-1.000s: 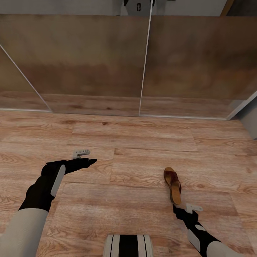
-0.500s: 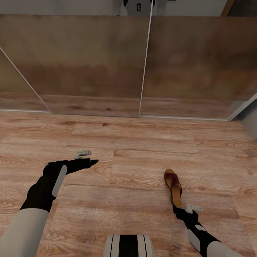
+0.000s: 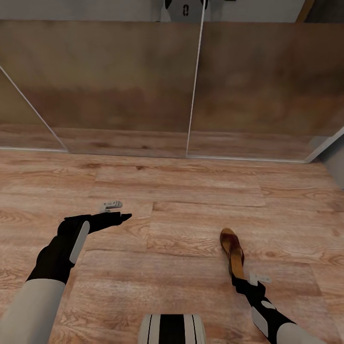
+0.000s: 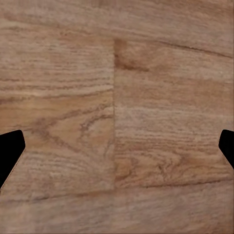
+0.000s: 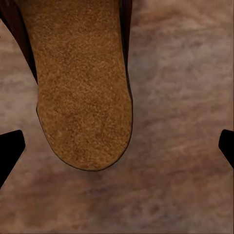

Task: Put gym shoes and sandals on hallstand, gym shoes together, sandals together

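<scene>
One sandal (image 3: pixel 232 252) lies on the corridor floor (image 3: pixel 191 224), toe pointing away toward the far wall, heel toward the robot, at the near right of the scene. Right gripper (image 3: pixel 240 282) sits just at that heel, low over the planks. From the right wrist camera, the tan footbed of the sandal (image 5: pixel 80 87) fills the space ahead, its rounded heel end lying between the two black fingertips (image 5: pixel 9 151), which stand wide apart at the picture's edges; jaws spread wide, nothing held, no contact with the sandal to be seen. Over on the left, the left gripper (image 3: pixel 117 219) reaches out above bare floor, well apart from the sandal. Its wrist camera looks straight at wood grain (image 4: pixel 117 122), fingertips (image 4: pixel 9 151) far apart at both edges — jaws wide, holding nothing. Far across the floor stand tall mirrored doors (image 3: pixel 191 86) reflecting the planks.
</scene>
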Robot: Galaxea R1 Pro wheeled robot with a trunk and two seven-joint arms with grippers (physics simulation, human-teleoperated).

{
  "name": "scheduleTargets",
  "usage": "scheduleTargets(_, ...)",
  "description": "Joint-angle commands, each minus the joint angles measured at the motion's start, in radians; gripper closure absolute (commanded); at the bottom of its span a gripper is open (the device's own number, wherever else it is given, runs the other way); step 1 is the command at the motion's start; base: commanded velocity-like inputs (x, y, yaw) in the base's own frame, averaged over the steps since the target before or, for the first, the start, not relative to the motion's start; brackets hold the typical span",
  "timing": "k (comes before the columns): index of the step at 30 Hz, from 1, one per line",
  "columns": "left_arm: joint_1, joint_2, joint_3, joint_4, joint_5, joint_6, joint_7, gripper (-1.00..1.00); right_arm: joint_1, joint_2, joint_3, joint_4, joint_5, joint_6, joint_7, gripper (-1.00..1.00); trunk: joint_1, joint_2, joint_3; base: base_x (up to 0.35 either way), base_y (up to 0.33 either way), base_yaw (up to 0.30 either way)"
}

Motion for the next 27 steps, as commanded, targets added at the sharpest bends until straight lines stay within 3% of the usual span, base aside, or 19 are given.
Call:
scheduleTargets(1, 0.000, 0.000, 0.001, -0.001, 0.006, 0.007, 0.000, -1.00, -0.001, 0.000, 0.000, 0.001, -0.005, -0.004, 0.001, -1.00, 0.000, 0.000, -0.001, 0.234, 0.000, 0.000)
scheduleTargets(14, 0.000, 0.000, 0.001, -0.001, 0.006, 0.007, 0.000, -1.00, -0.001, 0.000, -0.001, 0.001, -0.005, -0.004, 0.001, -1.00, 0.000, 0.000, -0.006, 0.040, 0.000, 0.000)
scheduleTargets(27, 0.000, 0.000, 0.001, -0.001, 0.006, 0.007, -0.001, -1.00, -0.001, 0.000, -0.001, 0.001, -0.005, -0.004, 0.001, -1.00, 0.006, -0.003, -0.074, 0.000, 0.000, 0.000)
